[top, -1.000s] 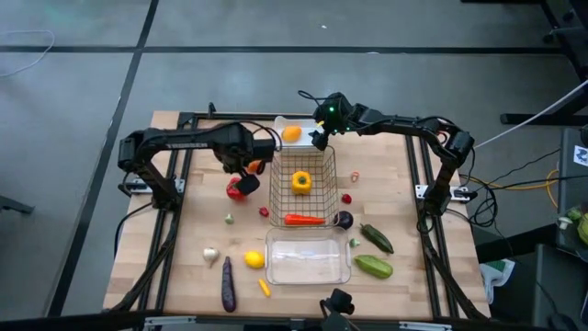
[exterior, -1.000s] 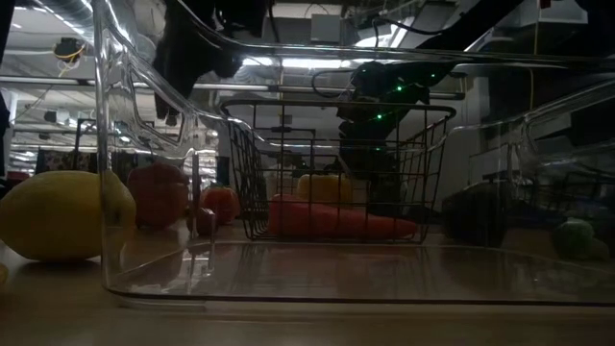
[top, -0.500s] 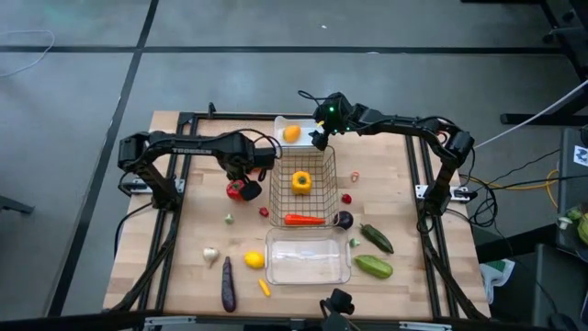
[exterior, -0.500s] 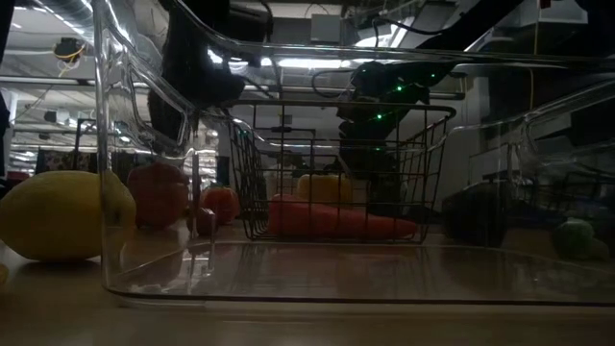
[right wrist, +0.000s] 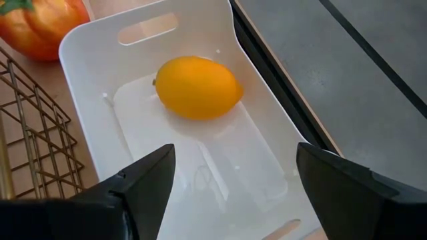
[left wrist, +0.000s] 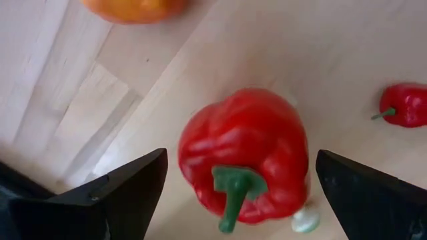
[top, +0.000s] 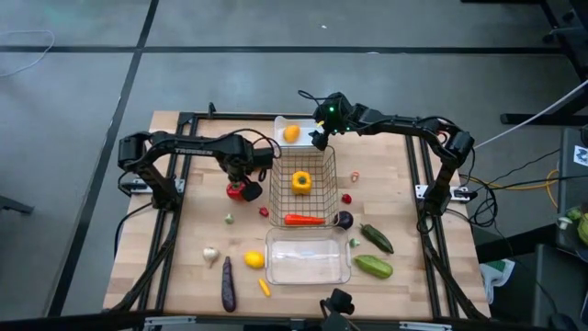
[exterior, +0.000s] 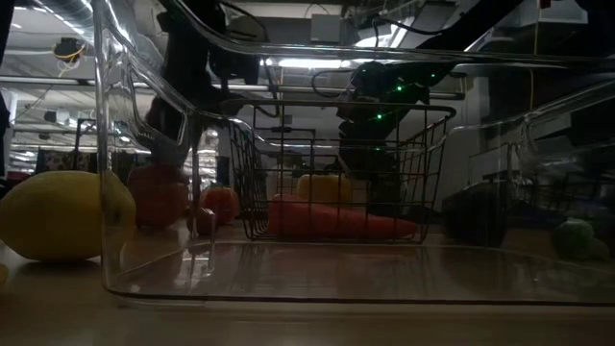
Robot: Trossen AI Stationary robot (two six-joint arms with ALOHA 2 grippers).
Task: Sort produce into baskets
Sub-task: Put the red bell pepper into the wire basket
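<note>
A red pepper stands upright on the wood table left of the wire basket. My left gripper hangs open right above it, pointing down, one finger on each side and clear of it. An orange pepper lies just beyond. The basket holds a yellow pepper and a carrot. My right gripper waits open over the white tray, where a lemon-like fruit rests. The clear tray sits near the front.
Loose on the table are a lemon, garlic, a purple eggplant, another eggplant, two green cucumbers and tiny radishes. One small red piece lies close to the red pepper.
My left gripper has come down onto the red pepper, staying open and pointing down; it now covers the orange pepper in the high view. Nothing on the table has moved.
</note>
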